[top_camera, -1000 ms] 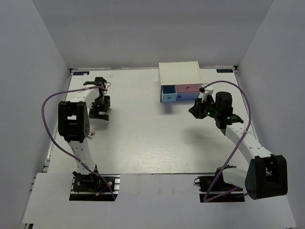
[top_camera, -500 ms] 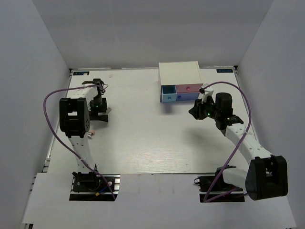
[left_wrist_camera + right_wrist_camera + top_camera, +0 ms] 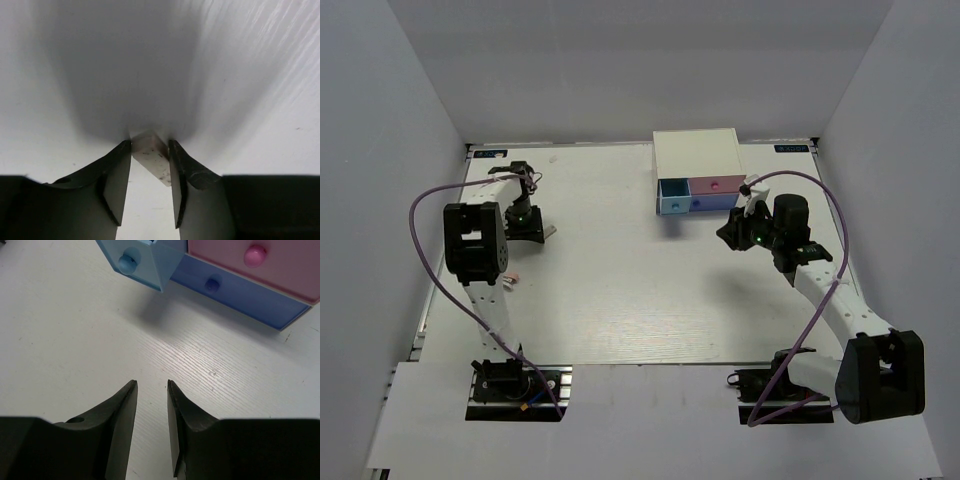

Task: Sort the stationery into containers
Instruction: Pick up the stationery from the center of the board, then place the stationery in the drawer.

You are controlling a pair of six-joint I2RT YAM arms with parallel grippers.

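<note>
- Since a second ago, the left gripper (image 3: 530, 227) has edged farther away; it pinches the tan block (image 3: 152, 156) at the table's far left.
- We judge the block light and slightly soft; grip its flat sides.
- Right gripper (image 3: 151, 386) sits slightly parted and empty, near the blue drawer (image 3: 135, 260).

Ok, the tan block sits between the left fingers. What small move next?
Probably a short straight lift with the left gripper: both fingers seem to touch the tan block, held skewed at the very tips. That would test the shallow hold before carrying it to the pulled-out small blue drawer.
</note>
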